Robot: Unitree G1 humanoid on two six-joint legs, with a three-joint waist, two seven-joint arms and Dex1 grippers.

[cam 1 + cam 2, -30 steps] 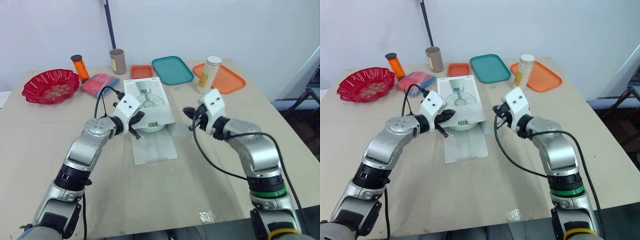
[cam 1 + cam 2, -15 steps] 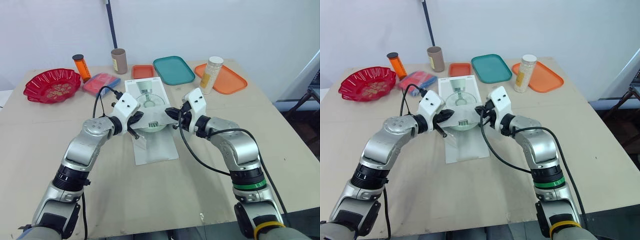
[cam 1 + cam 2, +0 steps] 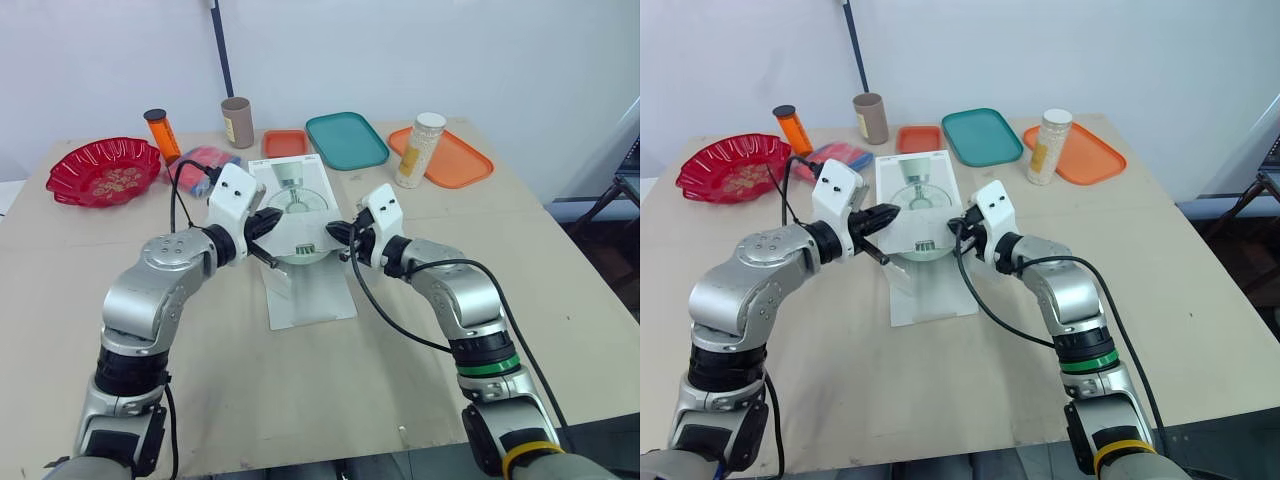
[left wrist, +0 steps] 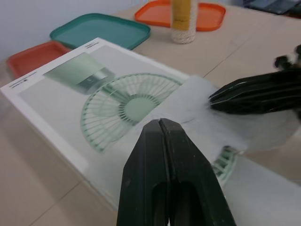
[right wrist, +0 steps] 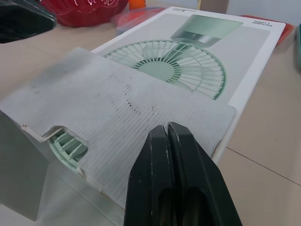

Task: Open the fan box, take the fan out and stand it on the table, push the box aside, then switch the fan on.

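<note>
Peeking under the flap [image 5: 141,113] is the fan [image 5: 66,144] (mostly hidden).

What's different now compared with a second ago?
The right end effector swung in from the robot's right to the fan box and now sits over its opened flap. The left end effector shifted a little along the box's left side. Neither took hold of anything. The box, red bowl and teal tray stayed put.
</note>
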